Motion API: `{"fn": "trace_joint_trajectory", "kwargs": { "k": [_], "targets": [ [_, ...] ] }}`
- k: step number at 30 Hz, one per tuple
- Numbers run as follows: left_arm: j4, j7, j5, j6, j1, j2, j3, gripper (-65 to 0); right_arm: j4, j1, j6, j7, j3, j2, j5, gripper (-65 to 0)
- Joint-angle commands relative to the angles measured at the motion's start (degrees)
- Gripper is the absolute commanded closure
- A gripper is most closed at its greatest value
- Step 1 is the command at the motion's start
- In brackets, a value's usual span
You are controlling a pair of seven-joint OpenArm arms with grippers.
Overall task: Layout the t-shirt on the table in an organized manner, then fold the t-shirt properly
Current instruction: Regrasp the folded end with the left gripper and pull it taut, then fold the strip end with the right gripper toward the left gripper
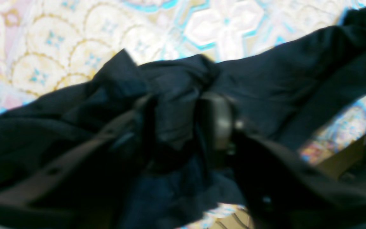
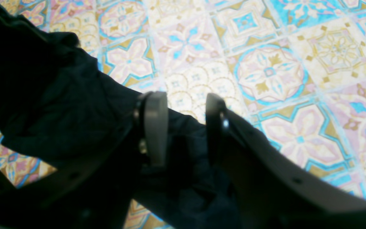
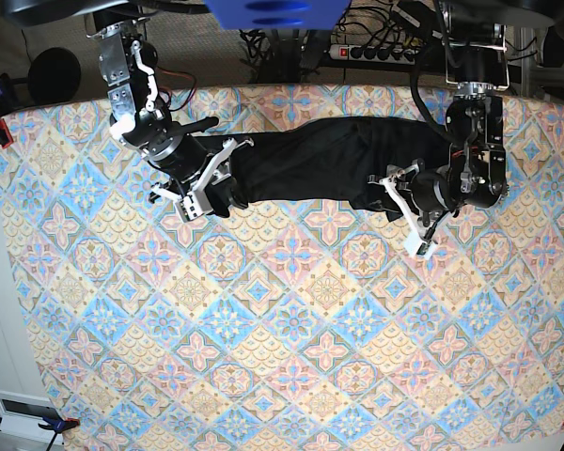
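The t-shirt (image 3: 324, 164) is stretched into a long, bunched dark band across the far part of the table (image 3: 282, 357), running from one arm to the other in the base view. It is not laid out flat; the fabric is gathered and creased along its length.

At the band's end on the left of the base view, the cloth lies between the parted jaws of the right gripper (image 3: 207, 188). In the right wrist view, the right gripper (image 2: 183, 127) is seen with a fold of black fabric lying between its two parted fingers (image 2: 154, 127), the rest of the shirt trailing away to the upper left over the patterned tablecloth.

At the other end, the left gripper (image 3: 406, 209) is seen at the shirt's edge with its jaws spread apart in the base view. In the left wrist view, the picture is blurred; black cloth is seen draped between and over the fingers (image 1: 218, 121) of the left gripper (image 1: 183, 124), but the jaws are parted rather than clamped on it.
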State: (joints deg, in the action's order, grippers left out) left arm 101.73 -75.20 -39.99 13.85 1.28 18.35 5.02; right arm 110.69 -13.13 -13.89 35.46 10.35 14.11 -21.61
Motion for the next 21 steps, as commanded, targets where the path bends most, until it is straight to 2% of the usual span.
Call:
{"fn": "trace_joint_trajectory", "kwargs": {
  "k": [1, 4, 9, 11, 16, 21],
  "targets": [
    [2.8, 1.0, -2.6, 0.2, 0.8, 0.7, 2.5, -30.9, 1.3, 0.5, -0.2, -1.7, -0.2, 0.2, -0.7, -19.3],
    [3.6, 1.0, -9.3, 0.2, -0.7, 0.6, 8.9, -34.2, 1.3, 0.5, -0.2, -1.7, -0.3, 0.2, -0.7, -19.6],
    [3.6, 1.0, -17.2, 0.2, -2.3, 0.3, 18.7, -34.3, 1.4, 0.5, -0.2, -1.7, -1.0, 0.2, -0.7, -21.4],
    [3.5, 1.0, -18.1, 0.2, -3.0, 0.3, 21.9, -34.3, 1.3, 0.0, -0.2, -1.0, -3.3, 0.2, -0.7, -24.6],
    [3.4, 1.0, -18.2, 0.2, -4.6, 0.3, 27.7, -34.3, 1.1, -0.6, -0.2, 6.5, -10.0, 0.2, -0.8, -34.6],
    [3.4, 1.3, -17.9, 0.2, -5.7, 0.4, 28.3, -34.3, 0.5, -0.5, -0.2, 10.3, -11.6, 1.1, -5.5, -37.1]
  ]
}}
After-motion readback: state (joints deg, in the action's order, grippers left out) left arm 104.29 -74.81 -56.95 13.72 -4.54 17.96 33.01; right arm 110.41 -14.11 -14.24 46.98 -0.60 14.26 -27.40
